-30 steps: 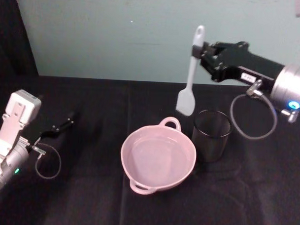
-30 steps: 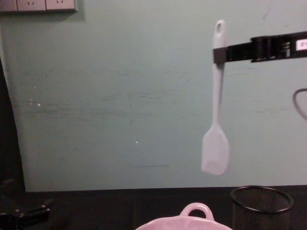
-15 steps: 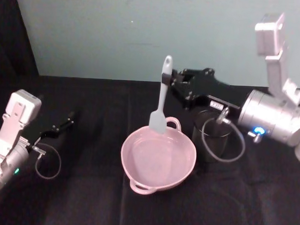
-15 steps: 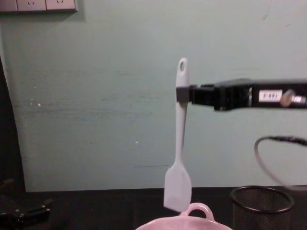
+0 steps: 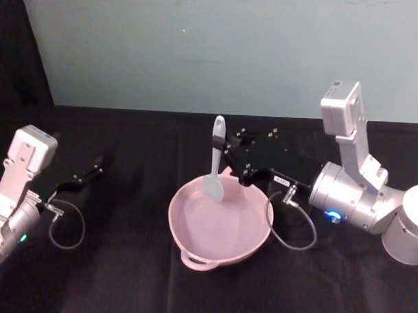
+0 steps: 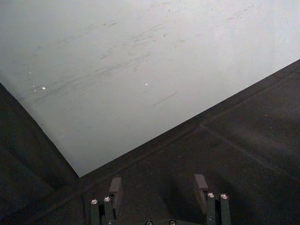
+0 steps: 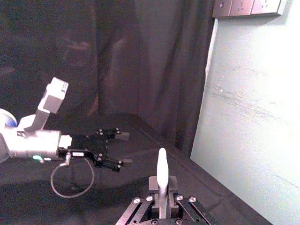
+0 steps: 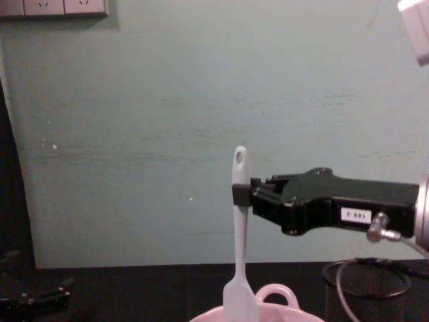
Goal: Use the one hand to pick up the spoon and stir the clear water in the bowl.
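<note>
While the black cloth counter (image 5: 122,284) lies flat under everything, the big silver right arm reaches in from the right side. Its black angular right gripper (image 5: 225,151) has come down a long way. A moment ago it was high up and off to the right, over the cup. Now it hangs low, just over the far edge of the bowl.

The left gripper (image 6: 158,187) rests on the left side of the counter, well apart from the bowl. Its fingers (image 6: 115,186) are spread wide and hold nothing.

The pale pink round bowl (image 5: 192,235) sits in the middle of the counter, with its little loop handle at the back. The black wire-mesh cup (image 8: 375,290) stands just beside it on the right, behind the arm.

The long slim white plastic spoon (image 5: 216,157) hangs straight down. The right gripper's fingers are squeezed tight on its handle, just under the oval hole. Its flat head (image 8: 240,302) was up in the air before. Now it dips inside the bowl, near the back rim. I cannot tell if it touches the water yet.

So the picking up is done and the spoon is in the right spot. I think the stirring can start, maybe after going a tiny bit lower.
</note>
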`<action>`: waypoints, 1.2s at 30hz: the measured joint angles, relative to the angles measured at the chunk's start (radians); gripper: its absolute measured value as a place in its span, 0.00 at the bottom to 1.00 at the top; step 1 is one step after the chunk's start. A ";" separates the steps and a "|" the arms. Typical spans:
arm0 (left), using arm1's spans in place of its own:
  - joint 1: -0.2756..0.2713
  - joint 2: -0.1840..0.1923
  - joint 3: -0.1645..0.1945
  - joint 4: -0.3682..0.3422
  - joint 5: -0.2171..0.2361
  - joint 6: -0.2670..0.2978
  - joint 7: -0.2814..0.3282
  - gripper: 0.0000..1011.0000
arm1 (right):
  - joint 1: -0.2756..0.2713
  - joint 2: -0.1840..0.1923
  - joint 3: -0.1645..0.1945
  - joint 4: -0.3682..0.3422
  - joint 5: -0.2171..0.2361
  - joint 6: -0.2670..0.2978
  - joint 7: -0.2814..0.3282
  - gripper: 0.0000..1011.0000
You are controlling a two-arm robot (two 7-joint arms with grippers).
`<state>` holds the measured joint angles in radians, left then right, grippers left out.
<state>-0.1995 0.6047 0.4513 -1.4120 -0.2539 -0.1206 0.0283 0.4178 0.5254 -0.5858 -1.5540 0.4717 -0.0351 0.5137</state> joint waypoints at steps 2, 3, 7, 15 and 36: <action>0.000 0.000 0.000 0.000 0.000 0.000 0.000 0.99 | -0.003 -0.007 -0.001 0.015 -0.015 -0.015 -0.001 0.11; 0.000 0.000 0.000 0.000 0.000 0.000 0.000 0.99 | -0.005 -0.010 -0.001 0.019 -0.018 -0.018 -0.001 0.11; 0.000 0.000 0.000 0.000 0.000 0.000 0.000 0.99 | -0.013 -0.020 0.004 0.034 -0.024 -0.026 0.000 0.11; 0.000 0.000 0.000 0.000 0.000 0.000 0.000 0.99 | -0.028 -0.036 0.028 0.044 0.006 0.006 0.027 0.11; 0.000 0.000 0.000 0.000 0.000 0.000 0.000 0.99 | -0.042 -0.057 0.049 0.058 -0.006 0.041 0.039 0.11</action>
<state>-0.1995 0.6047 0.4514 -1.4120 -0.2539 -0.1206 0.0283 0.3762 0.4682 -0.5363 -1.4964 0.4653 0.0061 0.5530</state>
